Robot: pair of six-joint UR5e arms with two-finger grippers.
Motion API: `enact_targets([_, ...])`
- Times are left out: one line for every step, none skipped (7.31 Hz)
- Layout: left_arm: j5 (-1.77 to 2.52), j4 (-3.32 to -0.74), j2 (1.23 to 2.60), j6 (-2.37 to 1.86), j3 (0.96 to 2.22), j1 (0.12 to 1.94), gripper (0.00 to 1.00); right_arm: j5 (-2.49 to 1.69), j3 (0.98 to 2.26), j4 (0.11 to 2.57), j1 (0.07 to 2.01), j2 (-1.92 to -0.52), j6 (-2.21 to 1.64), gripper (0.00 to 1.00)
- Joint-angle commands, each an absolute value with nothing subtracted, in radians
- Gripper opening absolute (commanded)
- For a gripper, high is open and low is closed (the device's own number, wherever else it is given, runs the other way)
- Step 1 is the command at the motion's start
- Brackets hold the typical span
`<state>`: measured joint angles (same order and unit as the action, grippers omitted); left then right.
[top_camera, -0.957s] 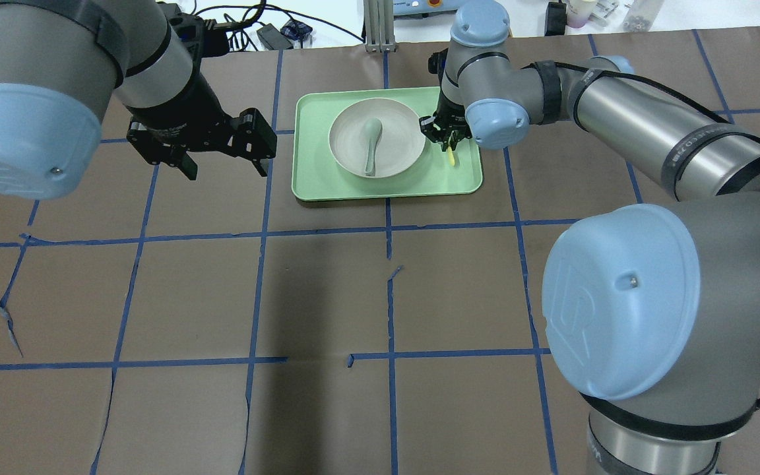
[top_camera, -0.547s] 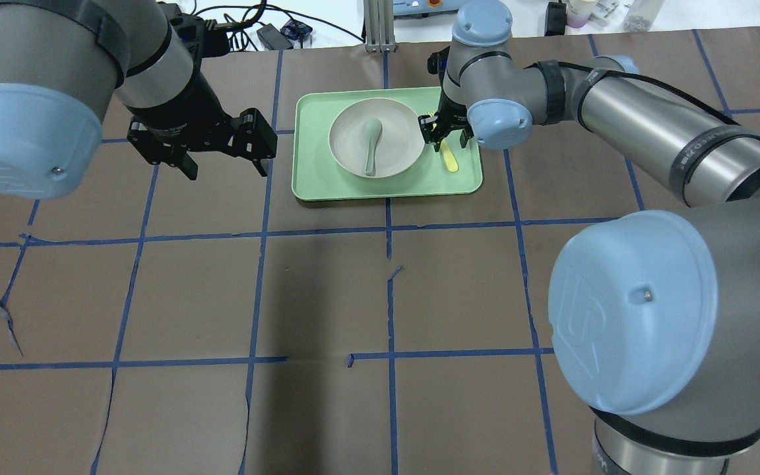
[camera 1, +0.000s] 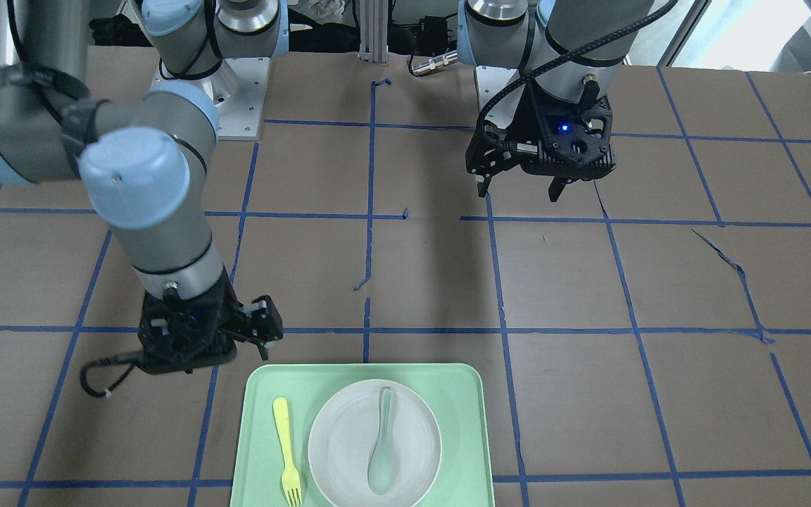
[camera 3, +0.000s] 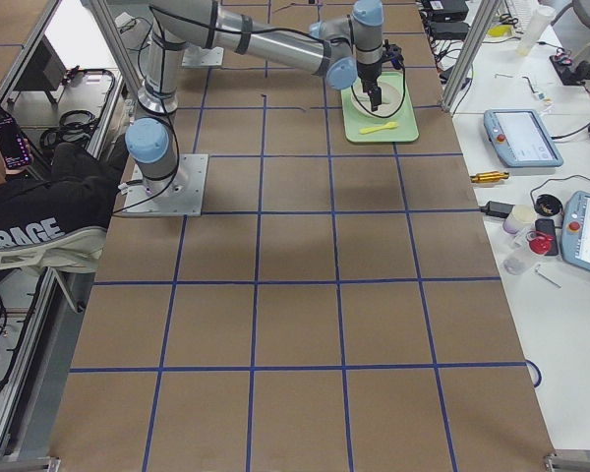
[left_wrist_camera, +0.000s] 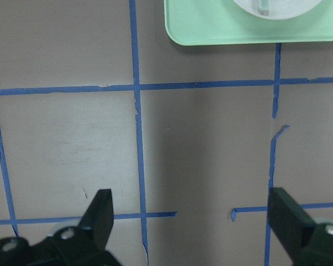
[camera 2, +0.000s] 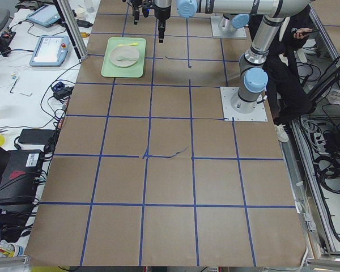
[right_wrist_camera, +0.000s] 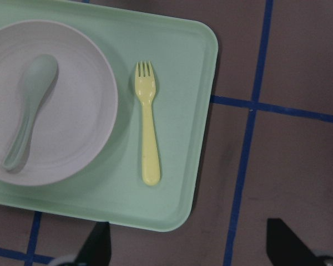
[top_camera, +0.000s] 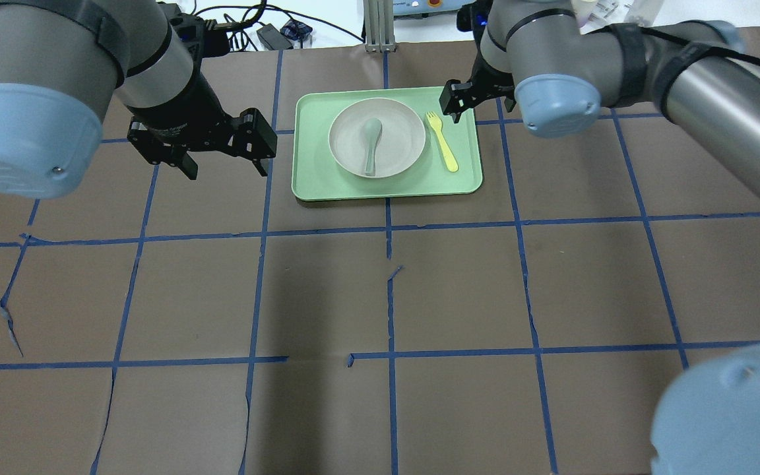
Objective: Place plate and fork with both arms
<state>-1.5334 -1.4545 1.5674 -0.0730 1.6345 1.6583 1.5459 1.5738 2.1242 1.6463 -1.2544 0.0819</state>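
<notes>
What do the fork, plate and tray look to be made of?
Fork: likely plastic, bright yellow, matte, one moulded piece.
Plate: off-white, matte, faint concentric rings; plastic or melamine, could be ceramic.
Tray: mint-green, smooth, rounded corners; probably plastic.

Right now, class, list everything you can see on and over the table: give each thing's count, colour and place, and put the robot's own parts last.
table: one, brown with a blue tape grid, under everything
tray: one, mint green, far middle of the table
plate: one, off-white, on the tray
spoon: one, pale grey-green, lying in the plate
fork: one, yellow, on the tray beside the plate on the robot's right, not touching it, tines pointing away from the robot
arms: two, silver-grey with light-blue caps, one from each side
left gripper: one, black, open, over bare table left of the tray
right gripper: one, black, open, empty, above the tray's right edge
</notes>
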Motion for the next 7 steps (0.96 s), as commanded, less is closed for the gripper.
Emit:
enact_targets([-1.534,-1.456,1.566,-0.071,1.635,1.658,1.0,1.545,1.631,1.806,1.595,-1.49,0.09,1.0])
enact_targets([-1.535,-1.457,1.566,-0.071,1.635,1.658,1.0,1.552,1.625,1.695,1.592,-1.568,0.083,1.0])
enact_targets([-1.537,-1.457,1.553,-0.066,1.635,1.658,1.0,1.554,1.629,1.672,1.589,-1.636,0.075,1.0])
enact_targets([-1.539,-1.457,1.552,-0.066,1.635,1.658,1.0,1.575,1.632,1.664,1.594,-1.637,0.025,1.0])
enact_targets([-1.564,-1.456,1.557,-0.072,1.629,1.658,1.0,1.597,1.629,1.67,1.586,-1.632,-0.006,1.0])
enact_targets([-1.569,-1.456,1.557,-0.074,1.628,1.658,1.0,1.595,1.625,1.671,1.591,-1.632,-0.015,1.0])
enact_targets([-1.569,-1.454,1.56,-0.074,1.621,1.658,1.0,1.586,1.623,1.669,1.594,-1.631,-0.015,1.0])
